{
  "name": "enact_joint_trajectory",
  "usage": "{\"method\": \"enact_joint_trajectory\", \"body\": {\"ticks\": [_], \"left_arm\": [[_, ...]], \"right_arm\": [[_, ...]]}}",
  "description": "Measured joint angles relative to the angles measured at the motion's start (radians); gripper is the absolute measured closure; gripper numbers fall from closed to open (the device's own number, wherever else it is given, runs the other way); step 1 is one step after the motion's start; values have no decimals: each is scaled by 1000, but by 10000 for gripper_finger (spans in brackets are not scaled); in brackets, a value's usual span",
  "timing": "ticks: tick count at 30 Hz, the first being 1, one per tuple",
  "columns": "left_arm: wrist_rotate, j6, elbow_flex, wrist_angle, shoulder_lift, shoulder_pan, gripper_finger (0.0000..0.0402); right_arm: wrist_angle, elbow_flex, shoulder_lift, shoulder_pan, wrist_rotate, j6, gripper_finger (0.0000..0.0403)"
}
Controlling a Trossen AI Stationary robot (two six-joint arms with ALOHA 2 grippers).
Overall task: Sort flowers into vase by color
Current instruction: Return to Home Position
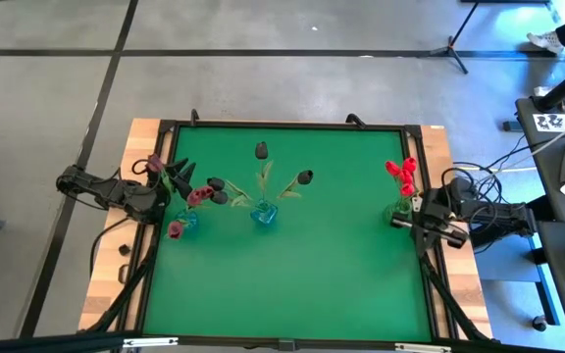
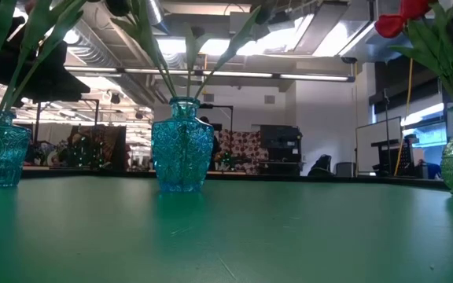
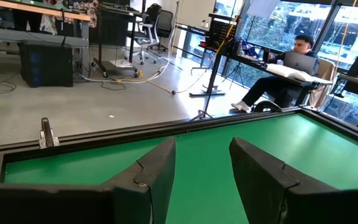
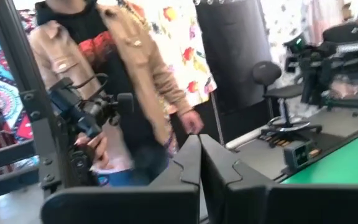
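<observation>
Pink-maroon artificial tulips point(image 1: 200, 196) lean from the blue glass vase point(image 1: 186, 225) at the green table's point(image 1: 292, 279) left edge, just beside the left gripper point(image 3: 201, 152), fingers apart, so we fear its swing home could snag stems and topple the vase; the right gripper point(image 4: 200, 146), fingers together, waits at the right edge.

Bright, even overhead light falls on the green table point(image 1: 292, 275), so the vases point(image 1: 264, 215) cast only faint, short shadows. In the low view, ceiling strip lights point(image 2: 211, 47) glare white behind the stems point(image 2: 154, 55), leaving them dark. Daylight from windows point(image 3: 347, 28) beyond the left gripper point(image 3: 201, 165) puts a pale sheen on the table ahead of it.
</observation>
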Motion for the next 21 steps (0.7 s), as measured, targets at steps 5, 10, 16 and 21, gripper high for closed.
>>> {"method": "enact_joint_trajectory", "body": {"ticks": [5,10,16,21], "left_arm": [[0,0,0,0,0,0,250],[0,0,0,0,0,0,250],[0,0,0,-1,0,0,250],[0,0,0,-1,0,0,250]], "right_arm": [[-66,0,0,0,24,-11,402],[-131,0,0,0,41,-11,402],[-158,0,0,0,42,-11,402],[-157,0,0,0,43,-11,402]]}}
